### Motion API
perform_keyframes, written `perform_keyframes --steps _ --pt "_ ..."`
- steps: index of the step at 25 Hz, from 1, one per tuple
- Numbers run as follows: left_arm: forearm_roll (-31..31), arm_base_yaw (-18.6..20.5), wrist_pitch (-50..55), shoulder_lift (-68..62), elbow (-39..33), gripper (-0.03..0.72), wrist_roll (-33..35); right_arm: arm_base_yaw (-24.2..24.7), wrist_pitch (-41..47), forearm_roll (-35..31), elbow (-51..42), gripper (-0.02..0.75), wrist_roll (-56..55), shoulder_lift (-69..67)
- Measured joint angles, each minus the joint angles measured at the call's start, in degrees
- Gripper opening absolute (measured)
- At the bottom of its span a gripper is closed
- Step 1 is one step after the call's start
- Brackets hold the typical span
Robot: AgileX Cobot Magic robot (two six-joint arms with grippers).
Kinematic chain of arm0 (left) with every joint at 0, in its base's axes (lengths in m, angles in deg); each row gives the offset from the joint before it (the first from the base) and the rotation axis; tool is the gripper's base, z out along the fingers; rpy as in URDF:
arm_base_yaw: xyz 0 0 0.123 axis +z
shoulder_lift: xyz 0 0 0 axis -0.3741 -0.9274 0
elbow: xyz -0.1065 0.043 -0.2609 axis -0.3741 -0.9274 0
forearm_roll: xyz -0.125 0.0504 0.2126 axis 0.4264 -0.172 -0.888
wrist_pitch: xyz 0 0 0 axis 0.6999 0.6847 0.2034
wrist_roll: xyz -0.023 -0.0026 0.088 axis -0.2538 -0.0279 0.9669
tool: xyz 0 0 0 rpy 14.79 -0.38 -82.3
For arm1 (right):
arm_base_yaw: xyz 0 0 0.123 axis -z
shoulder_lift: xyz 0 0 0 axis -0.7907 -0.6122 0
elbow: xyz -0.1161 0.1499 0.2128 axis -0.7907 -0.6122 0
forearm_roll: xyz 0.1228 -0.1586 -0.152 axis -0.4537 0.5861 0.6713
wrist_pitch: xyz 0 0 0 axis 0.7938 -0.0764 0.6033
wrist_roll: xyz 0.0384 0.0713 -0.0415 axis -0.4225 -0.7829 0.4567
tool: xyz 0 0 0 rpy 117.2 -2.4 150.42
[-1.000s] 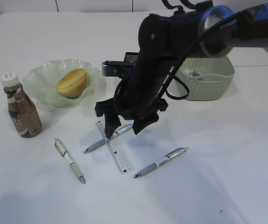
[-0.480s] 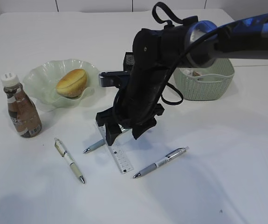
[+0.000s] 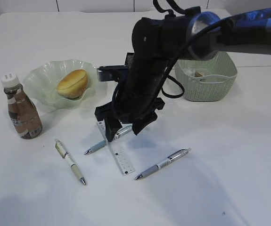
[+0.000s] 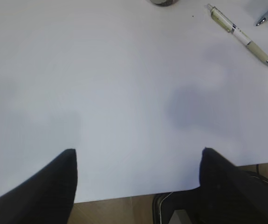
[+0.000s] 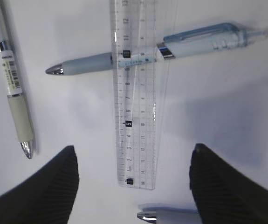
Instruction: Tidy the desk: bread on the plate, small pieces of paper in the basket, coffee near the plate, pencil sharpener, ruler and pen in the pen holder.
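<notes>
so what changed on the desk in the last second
Only the right arm shifted: its upper part swung a little to the left of the exterior view, while its gripper kept hovering open over the ruler and the pen crossing it. Nothing was gripped or released. Bread, coffee, basket and the other pens stayed put.

Both grippers [image 3: 121, 129] [image 4: 138, 158] wide apart

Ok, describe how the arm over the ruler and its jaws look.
The right arm is matte black and bulky, with black cables looped along it and a shiny blue-grey tube section toward the base. Its gripper ends in two black jaws; the wrist view shows fine ribbing on them.
</notes>
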Motion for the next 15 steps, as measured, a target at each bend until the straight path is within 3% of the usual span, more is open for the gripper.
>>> perform_keyframes --steps 9,10,15 --pt "-0.1 0.0 0.0 0.0 0.0 0.576 0.0 0.0 5.6 2.4 6.9 0.577 0.0 -1.7" --pt "-0.1 0.0 0.0 0.0 0.0 0.576 0.0 0.0 9.1 2.8 10.9 0.577 -0.7 -4.5" --pt "-0.1 0.0 0.0 0.0 0.0 0.575 0.0 -1.0 10.5 4.7 17.1 0.577 -2.2 -8.1"
